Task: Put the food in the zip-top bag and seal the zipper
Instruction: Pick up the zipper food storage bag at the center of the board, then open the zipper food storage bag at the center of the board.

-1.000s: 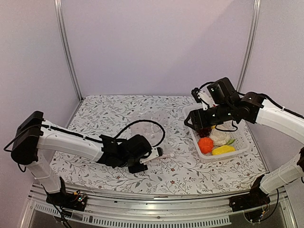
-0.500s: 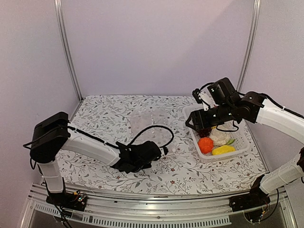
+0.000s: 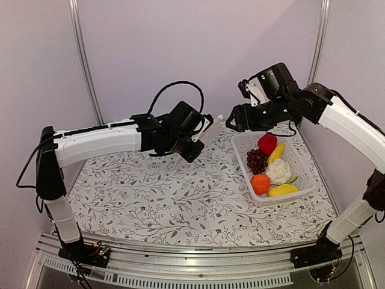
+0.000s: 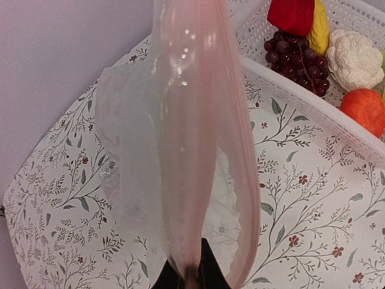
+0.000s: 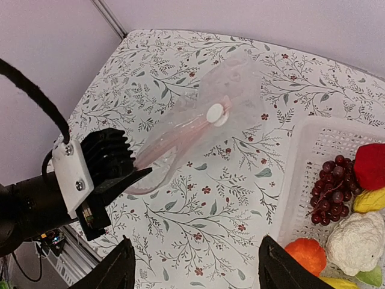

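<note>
The left gripper [image 4: 187,278] was clamped on one end of the pink-tinted press-seal strip [image 5: 180,135] of the clear, crinkly zip-top bag [image 4: 180,144], its black fingertips pinched together with only film between them. From that pinch the bag trailed away from the gripper, limp and folded on itself, over the floral-patterned table [image 3: 150,192]. Whether its far end touched the table could not be told. A small white round disc [image 5: 215,114] sat on that far part.

The right gripper [image 5: 197,259] hung above the bag, its fingers spread wide with nothing between them. Beyond the bag stood the white plastic mesh basket [image 3: 304,180], holding all the food: red toy pepper [image 3: 267,143], dark purple grape bunch [image 3: 257,161], white cauliflower with green leaves [image 3: 278,171], round orange fruit [image 3: 260,183] and yellow pieces [image 3: 283,190].

The bag looked almost weightless, soft and slick. Held at a single point, its mouth would likely collapse. The strip seemed its stiffest part, so the best second hold was probably one lip near the strip's other end. Bare film would likely crumple and slip. The toys looked light and firm, though the round fruit might roll.
</note>
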Action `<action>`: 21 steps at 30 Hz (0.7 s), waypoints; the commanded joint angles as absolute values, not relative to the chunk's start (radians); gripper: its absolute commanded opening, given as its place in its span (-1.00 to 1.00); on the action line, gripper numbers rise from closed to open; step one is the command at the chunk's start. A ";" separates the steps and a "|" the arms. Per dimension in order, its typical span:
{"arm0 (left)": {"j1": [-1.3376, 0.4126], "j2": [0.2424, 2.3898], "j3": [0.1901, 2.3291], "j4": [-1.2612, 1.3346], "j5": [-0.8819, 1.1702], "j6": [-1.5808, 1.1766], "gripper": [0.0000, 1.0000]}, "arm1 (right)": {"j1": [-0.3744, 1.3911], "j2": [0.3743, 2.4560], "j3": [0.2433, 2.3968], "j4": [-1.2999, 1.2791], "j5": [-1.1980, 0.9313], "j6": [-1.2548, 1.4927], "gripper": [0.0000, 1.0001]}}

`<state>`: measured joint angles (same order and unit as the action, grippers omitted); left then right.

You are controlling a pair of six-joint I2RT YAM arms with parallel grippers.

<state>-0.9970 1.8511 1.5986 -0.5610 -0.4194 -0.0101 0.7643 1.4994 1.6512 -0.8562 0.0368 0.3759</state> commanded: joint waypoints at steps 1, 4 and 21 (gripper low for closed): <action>-0.972 1.832 1.673 -0.737 -0.233 -0.196 -0.90 | 0.759 1.600 1.771 -0.915 -0.046 0.427 0.37; -0.969 1.837 1.710 -0.742 -0.195 -0.229 -0.92 | 0.759 1.642 1.812 -0.894 -0.082 0.438 0.38; -0.960 1.805 1.829 -0.757 -0.067 -0.323 -0.95 | 0.760 1.732 1.836 -0.826 -0.035 0.489 0.19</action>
